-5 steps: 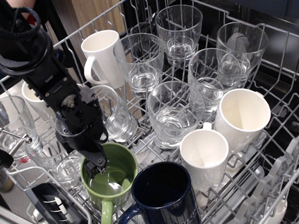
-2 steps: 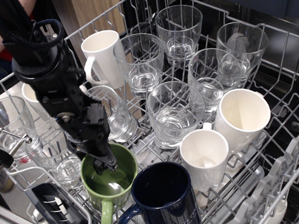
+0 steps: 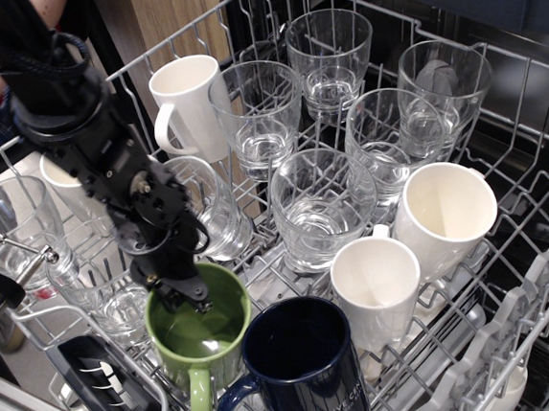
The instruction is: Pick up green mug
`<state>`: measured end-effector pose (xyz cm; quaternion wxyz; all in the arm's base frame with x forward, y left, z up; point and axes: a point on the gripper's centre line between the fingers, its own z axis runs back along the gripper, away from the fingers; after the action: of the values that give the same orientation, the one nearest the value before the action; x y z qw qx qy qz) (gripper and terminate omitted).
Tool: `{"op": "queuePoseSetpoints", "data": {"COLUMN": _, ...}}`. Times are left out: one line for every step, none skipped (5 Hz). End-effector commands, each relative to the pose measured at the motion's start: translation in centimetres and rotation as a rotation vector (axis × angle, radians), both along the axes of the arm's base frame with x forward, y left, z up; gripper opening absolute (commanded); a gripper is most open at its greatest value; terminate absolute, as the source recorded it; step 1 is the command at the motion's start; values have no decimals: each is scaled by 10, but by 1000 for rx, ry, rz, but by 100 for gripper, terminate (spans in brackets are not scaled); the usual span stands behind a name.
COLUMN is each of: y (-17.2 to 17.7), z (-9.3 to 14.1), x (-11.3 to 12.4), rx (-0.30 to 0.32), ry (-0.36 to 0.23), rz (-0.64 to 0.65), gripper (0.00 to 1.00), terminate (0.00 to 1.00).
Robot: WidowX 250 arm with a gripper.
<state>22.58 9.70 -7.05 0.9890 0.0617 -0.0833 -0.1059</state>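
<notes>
The green mug (image 3: 214,341) stands upright in the front left of the dishwasher rack (image 3: 529,145), with its handle (image 3: 201,404) pointing toward the front. My gripper (image 3: 180,295) reaches down from the upper left. Its dark fingers straddle the mug's far left rim, one finger inside the mug and one outside. The jaws look closed on that rim. The mug's base is hidden behind its own body and the navy mug.
A dark navy mug (image 3: 303,366) touches the green mug on the right. White mugs (image 3: 376,288) (image 3: 444,215) (image 3: 187,103) and several clear glasses (image 3: 318,206) fill the rack. A glass (image 3: 207,207) stands just behind my gripper. A black part (image 3: 107,384) lies at the front left.
My gripper moved from inside the mug to its far left rim and closed there. The green mug has shifted slightly toward the front left and looks a little larger.
</notes>
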Motion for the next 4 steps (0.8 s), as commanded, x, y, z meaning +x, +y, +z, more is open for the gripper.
{"op": "queuePoseSetpoints", "data": {"y": 6, "z": 36, "x": -2, "rx": -31, "ry": -54, "rz": 8, "gripper": 0, "terminate": 0}}
{"op": "queuePoseSetpoints", "data": {"y": 8, "z": 60, "x": -1, "rx": -82, "ry": -63, "rz": 16, "gripper": 0, "terminate": 0}}
{"op": "queuePoseSetpoints", "data": {"y": 7, "z": 84, "x": 4, "rx": -133, "ry": -31, "rz": 34, "gripper": 0, "terminate": 0}}
{"op": "queuePoseSetpoints", "data": {"y": -1, "z": 110, "x": 4, "rx": -154, "ry": -17, "rz": 39, "gripper": 0, "terminate": 0}}
